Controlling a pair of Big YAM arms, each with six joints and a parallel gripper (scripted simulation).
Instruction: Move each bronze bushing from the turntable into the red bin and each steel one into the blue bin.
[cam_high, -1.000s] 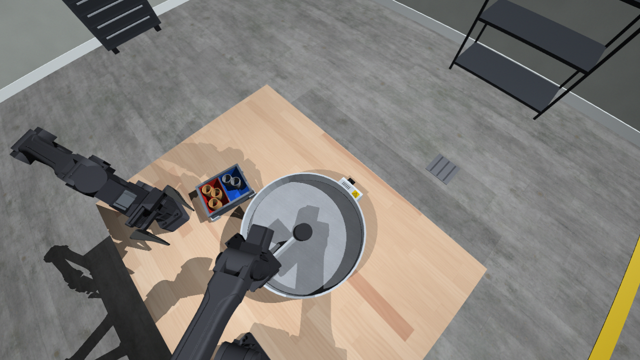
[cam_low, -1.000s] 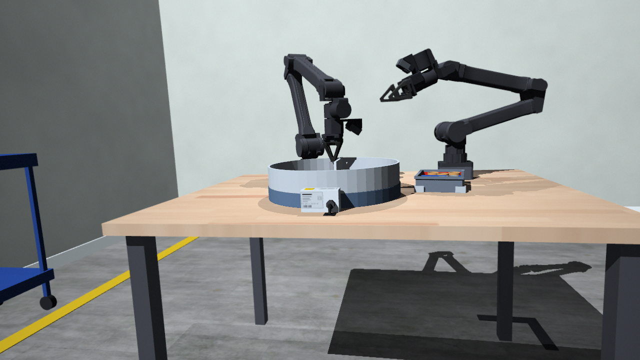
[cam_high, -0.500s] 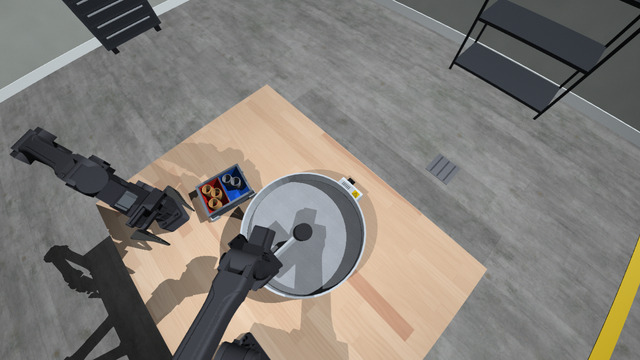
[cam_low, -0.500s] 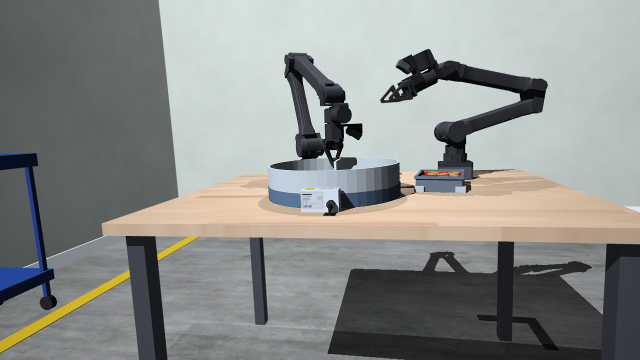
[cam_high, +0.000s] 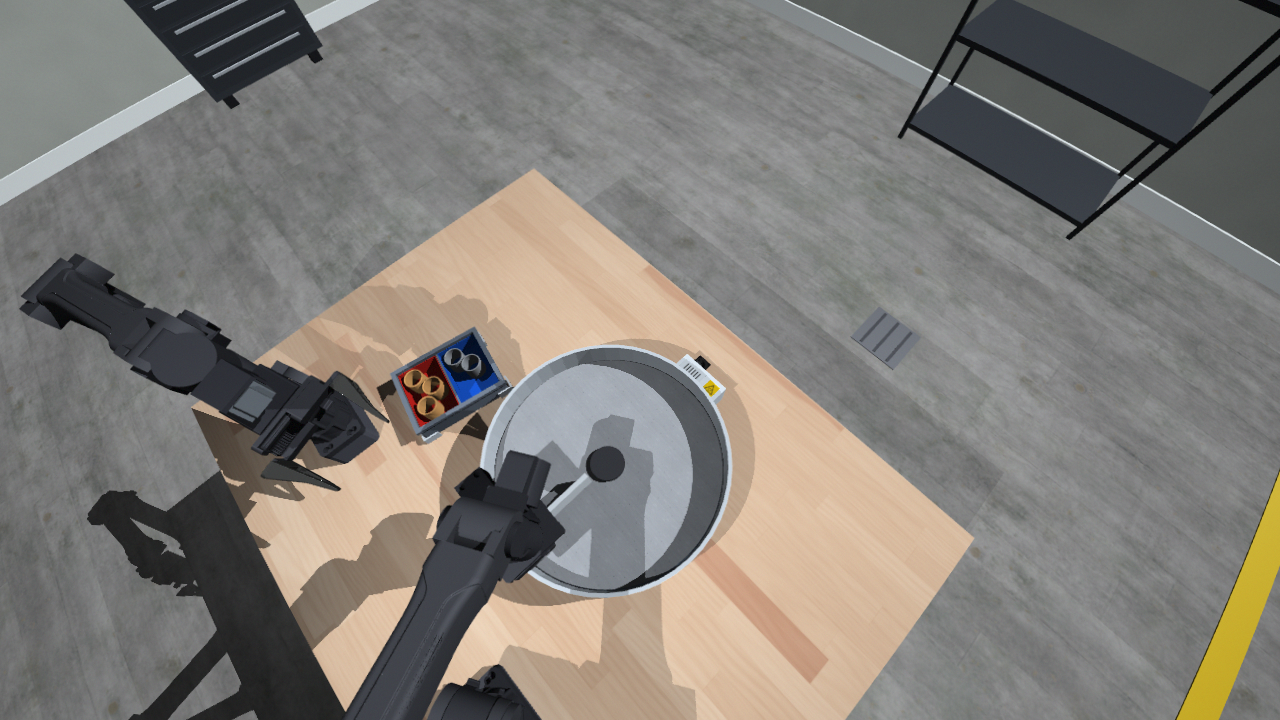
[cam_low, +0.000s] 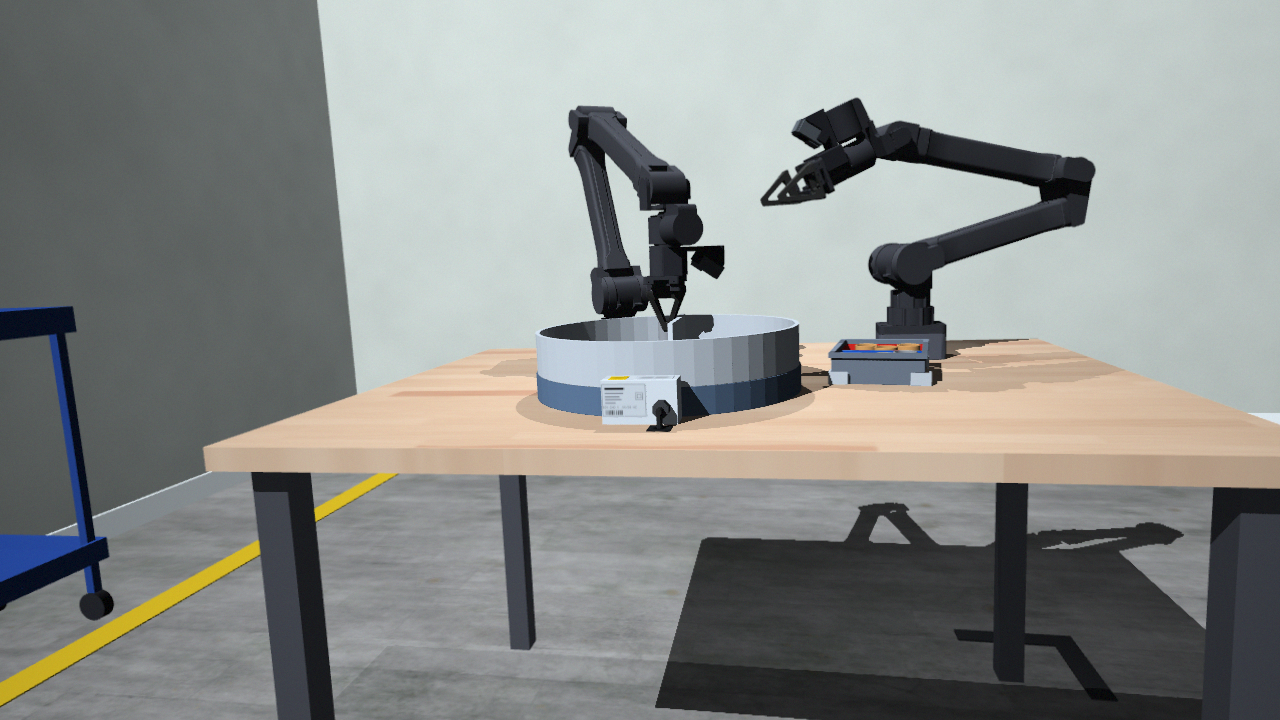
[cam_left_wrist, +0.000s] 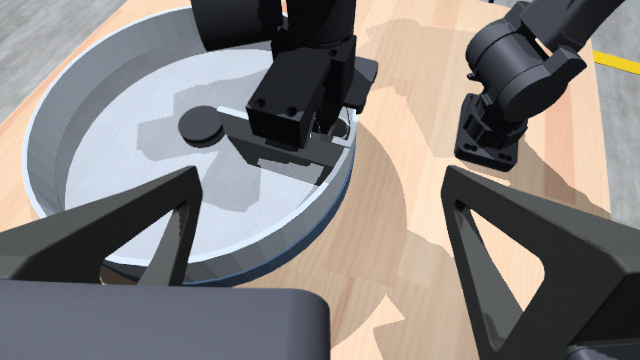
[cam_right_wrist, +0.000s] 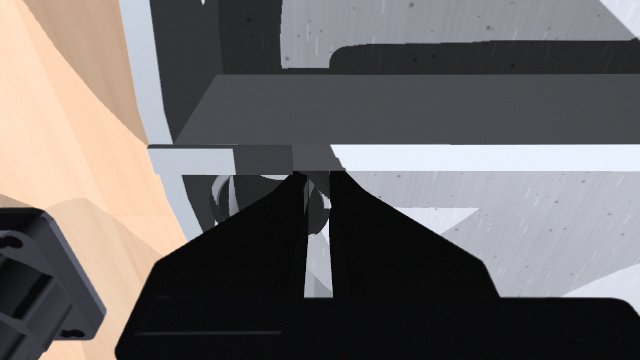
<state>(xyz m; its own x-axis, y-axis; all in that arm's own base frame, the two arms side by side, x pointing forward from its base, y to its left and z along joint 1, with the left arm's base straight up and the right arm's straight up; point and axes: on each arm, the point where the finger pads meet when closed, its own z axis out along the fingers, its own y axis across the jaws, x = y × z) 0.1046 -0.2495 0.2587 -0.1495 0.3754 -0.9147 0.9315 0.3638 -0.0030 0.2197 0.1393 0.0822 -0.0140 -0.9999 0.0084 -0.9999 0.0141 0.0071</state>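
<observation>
While the left gripper (cam_high: 363, 454) (cam_low: 787, 200) (cam_left_wrist: 321, 179) stands open, the right gripper (cam_high: 553, 501) (cam_low: 666, 327) (cam_left_wrist: 322, 132) (cam_right_wrist: 318, 179) clamps the steel bushing's (cam_left_wrist: 343, 128) (cam_right_wrist: 216, 197) wall.

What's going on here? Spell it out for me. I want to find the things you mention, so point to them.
The right gripper (cam_high: 556, 495) (cam_low: 666, 325) (cam_left_wrist: 322, 132) (cam_right_wrist: 318, 179) is nearly shut at the wall of a grey cylindrical steel bushing (cam_left_wrist: 342, 129) (cam_right_wrist: 216, 200) inside the round light-grey turntable (cam_high: 721, 465) (cam_low: 666, 360) (cam_left_wrist: 42, 125) (cam_right_wrist: 136, 75); whether it has a grip isn't clear. The left gripper (cam_high: 364, 454) (cam_low: 766, 202) (cam_left_wrist: 321, 179) is raised, open and holding nothing. Three bronze-coloured cylindrical bushings (cam_high: 434, 394) (cam_low: 909, 347) sit in the red bin (cam_high: 433, 364) (cam_low: 847, 344), two steel ones (cam_high: 473, 368) in the blue bin (cam_high: 476, 388) (cam_low: 872, 351).
</observation>
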